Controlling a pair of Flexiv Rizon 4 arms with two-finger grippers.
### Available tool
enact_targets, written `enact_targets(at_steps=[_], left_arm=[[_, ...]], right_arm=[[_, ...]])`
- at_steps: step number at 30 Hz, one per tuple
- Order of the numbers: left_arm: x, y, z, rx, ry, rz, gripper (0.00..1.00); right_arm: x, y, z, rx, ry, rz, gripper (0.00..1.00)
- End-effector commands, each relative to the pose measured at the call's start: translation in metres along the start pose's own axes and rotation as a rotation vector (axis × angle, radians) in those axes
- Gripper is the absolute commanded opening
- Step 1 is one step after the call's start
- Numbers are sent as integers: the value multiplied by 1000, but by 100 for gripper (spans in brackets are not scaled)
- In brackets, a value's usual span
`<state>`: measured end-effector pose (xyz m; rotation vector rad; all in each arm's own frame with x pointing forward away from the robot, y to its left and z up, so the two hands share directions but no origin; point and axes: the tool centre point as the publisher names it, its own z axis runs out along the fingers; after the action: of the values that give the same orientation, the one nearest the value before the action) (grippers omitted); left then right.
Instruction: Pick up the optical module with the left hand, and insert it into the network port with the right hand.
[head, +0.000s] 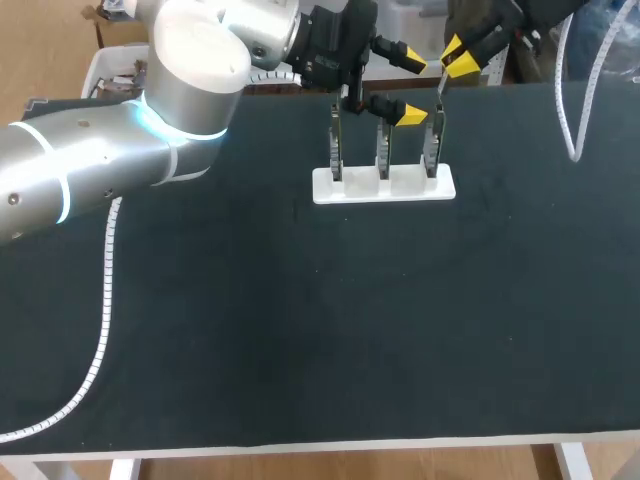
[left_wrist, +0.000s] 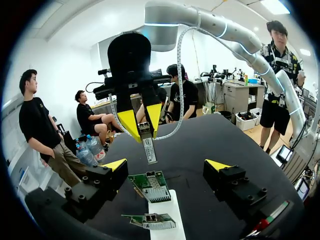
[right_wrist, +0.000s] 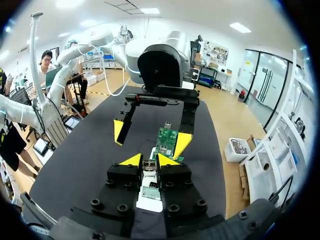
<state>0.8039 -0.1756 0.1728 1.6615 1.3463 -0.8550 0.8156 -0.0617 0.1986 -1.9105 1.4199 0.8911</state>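
My right gripper (head: 457, 58) hangs over the right end of the white stand (head: 385, 187), shut on the slim silver optical module (left_wrist: 149, 148). The module points down at the network port on a green circuit board (left_wrist: 151, 184) standing upright in the stand. In the right wrist view the module (right_wrist: 148, 165) sits between my own yellow tips (right_wrist: 148, 160), with the board (right_wrist: 167, 137) just ahead. My left gripper (head: 410, 88) is open right beside it, its fingers wide apart on either side of the boards and holding nothing. The left wrist view shows those open fingers (left_wrist: 166, 167) and the right gripper (left_wrist: 141, 120) ahead.
Three boards stand in a row in the stand (right_wrist: 150, 200) at the back middle of the black table (head: 300, 320). White spiral cables trail down the left side (head: 100, 340) and hang at the back right (head: 570, 110).
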Motion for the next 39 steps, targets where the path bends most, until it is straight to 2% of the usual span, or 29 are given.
enact_targets(at_steps=[1,9,19,39], left_arm=[[-1,0,0,0,4,-1,100],[-1,0,0,0,4,-1,100],[-1,0,0,0,4,-1,100],[-1,0,0,0,4,-1,100]], right_arm=[[1,-6,-2,-52,-2,1,0],[4,-8,1,-60,-3,4,0],[4,-9,4,-66,52,0,0],[12,-12,6,-62,60,29,0]])
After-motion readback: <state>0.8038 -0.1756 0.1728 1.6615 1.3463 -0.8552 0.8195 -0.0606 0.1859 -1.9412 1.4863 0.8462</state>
